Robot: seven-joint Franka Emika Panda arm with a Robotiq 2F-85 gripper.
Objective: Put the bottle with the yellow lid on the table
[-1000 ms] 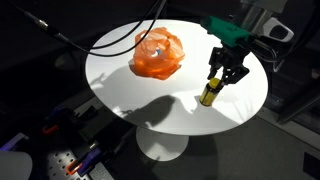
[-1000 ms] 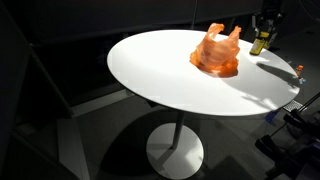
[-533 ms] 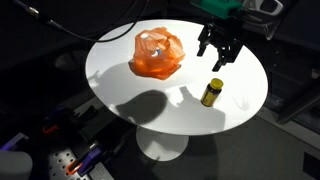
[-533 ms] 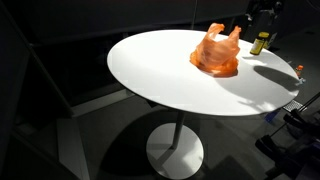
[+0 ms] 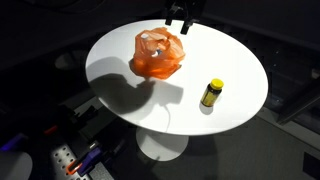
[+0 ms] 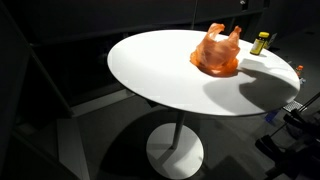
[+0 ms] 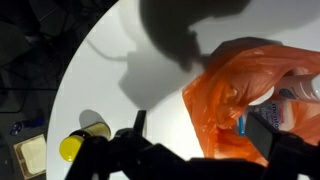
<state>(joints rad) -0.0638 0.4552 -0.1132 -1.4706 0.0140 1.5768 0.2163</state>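
The bottle with the yellow lid point(image 5: 211, 93) stands upright on the white round table point(image 5: 120, 70), alone near its edge. It also shows in an exterior view as a small bottle point(image 6: 259, 42) behind the bag, and low at the left of the wrist view as the bottle point(image 7: 75, 143). My gripper point(image 5: 180, 22) hangs high at the top edge of the picture, well away from the bottle. In the wrist view the gripper point(image 7: 200, 130) is open, its dark fingers point(image 7: 138, 122) spread wide with nothing held, above the orange bag.
A crumpled orange plastic bag point(image 5: 158, 53) sits on the table point(image 6: 150, 70) with white containers point(image 7: 290, 100) inside. A small red object point(image 6: 298, 70) lies beyond the table's rim. Cables and equipment point(image 5: 70, 155) crowd the dark floor around the pedestal.
The gripper opened and let go of the bottle, which now stands on the table. The arm then rose and moved away towards the orange bag.
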